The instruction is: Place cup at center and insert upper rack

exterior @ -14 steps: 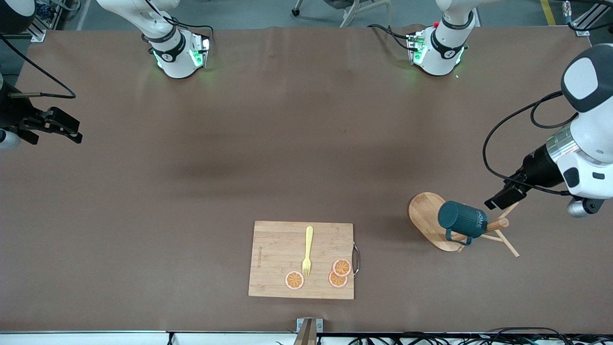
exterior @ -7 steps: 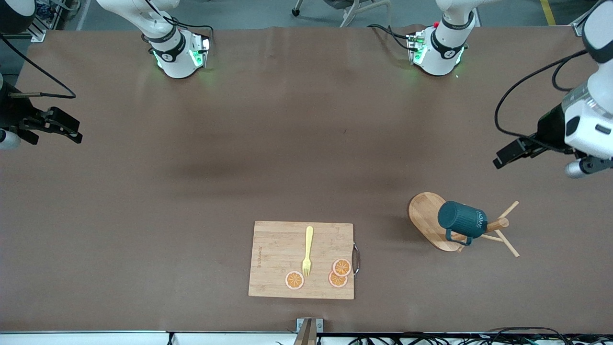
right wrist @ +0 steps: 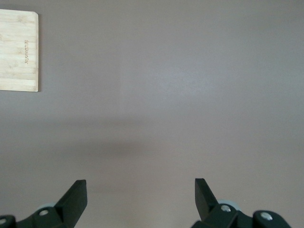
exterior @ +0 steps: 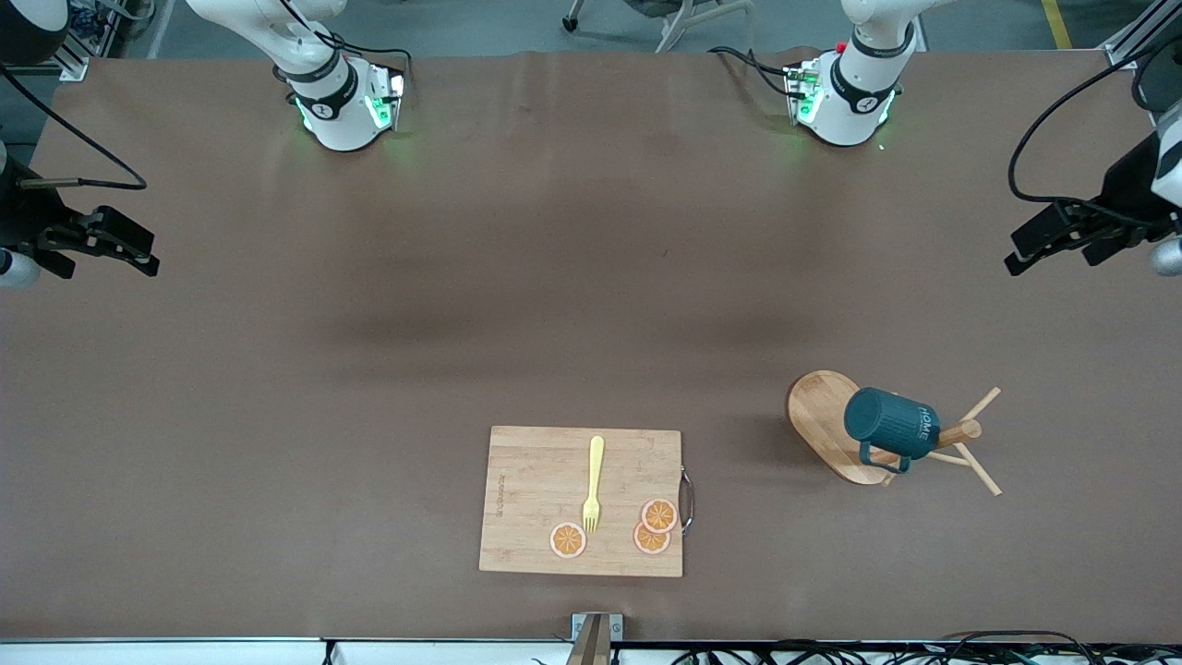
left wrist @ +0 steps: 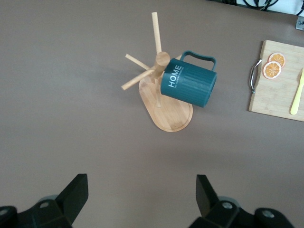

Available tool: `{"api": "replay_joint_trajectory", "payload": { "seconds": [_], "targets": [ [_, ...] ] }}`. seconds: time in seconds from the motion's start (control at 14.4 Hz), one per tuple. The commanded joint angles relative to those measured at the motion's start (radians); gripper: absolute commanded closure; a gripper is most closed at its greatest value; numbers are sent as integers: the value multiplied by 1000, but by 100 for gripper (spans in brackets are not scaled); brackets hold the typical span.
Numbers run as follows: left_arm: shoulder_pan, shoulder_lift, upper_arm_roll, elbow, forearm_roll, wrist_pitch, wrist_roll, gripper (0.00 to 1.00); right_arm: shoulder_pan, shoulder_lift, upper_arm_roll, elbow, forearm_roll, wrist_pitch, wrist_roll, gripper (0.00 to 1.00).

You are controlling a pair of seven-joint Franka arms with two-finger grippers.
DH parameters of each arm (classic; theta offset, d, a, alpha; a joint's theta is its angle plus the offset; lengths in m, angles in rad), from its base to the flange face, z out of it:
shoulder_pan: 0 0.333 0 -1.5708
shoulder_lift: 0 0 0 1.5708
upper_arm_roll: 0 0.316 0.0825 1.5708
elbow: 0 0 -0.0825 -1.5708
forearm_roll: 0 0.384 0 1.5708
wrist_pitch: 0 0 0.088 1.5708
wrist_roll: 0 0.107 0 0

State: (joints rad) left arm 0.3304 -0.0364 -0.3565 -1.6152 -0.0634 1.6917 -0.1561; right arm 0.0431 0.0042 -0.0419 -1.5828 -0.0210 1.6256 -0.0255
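We saw the cup (exterior: 890, 423), a dark teal mug lettered "HOME," hanging tilted on the upper rack (exterior: 836, 426), its mouth toward the thick post and its handle turned toward the front camera, the light wooden stand resting on its oval base toward the left arm's end of the table (exterior: 591, 277). Thin pegs crossed near the top of the post, just beside the mug's rim, and in the left wrist view the cup (left wrist: 188, 84) sat over the rack's base (left wrist: 169, 113) with the pegs fanning out from the post. Nearer the middle of the table and closer to the front camera lay the cutting board (exterior: 536, 499), with a yellow fork (exterior: 593, 485) and three orange slices (exterior: 657, 525) on it and a metal handle (exterior: 686, 500) on the edge that faced the rack. We found the left gripper (exterior: 1055, 243) up in the air over bare table at the left arm's end, well apart from cup and rack, its fingers (left wrist: 73, 193) spread wide and holding nothing. The right gripper (exterior: 118, 245) hung over bare table at the right arm's end, its fingers (right wrist: 73, 198) likewise spread and empty, with only a corner of the cutting board (right wrist: 19, 51) showing in its wrist view.
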Motion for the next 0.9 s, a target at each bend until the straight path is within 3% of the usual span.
{"api": "replay_joint_trajectory", "payload": {
  "seconds": [0.0, 0.48, 0.83],
  "targets": [
    [15, -8, -4, 23, -1, -7, 21, 0, 4, -29, 2, -26, -11, 3, -1, 0],
    [15, 39, -4, 97, -7, -3, 1, 0, 3, -29, 1, -26, -11, 3, -1, 0],
    [13, 41, -4, 97, -3, -17, 0, 0, -2, -29, 1, -26, -11, 2, 1, 0]
  ]
}}
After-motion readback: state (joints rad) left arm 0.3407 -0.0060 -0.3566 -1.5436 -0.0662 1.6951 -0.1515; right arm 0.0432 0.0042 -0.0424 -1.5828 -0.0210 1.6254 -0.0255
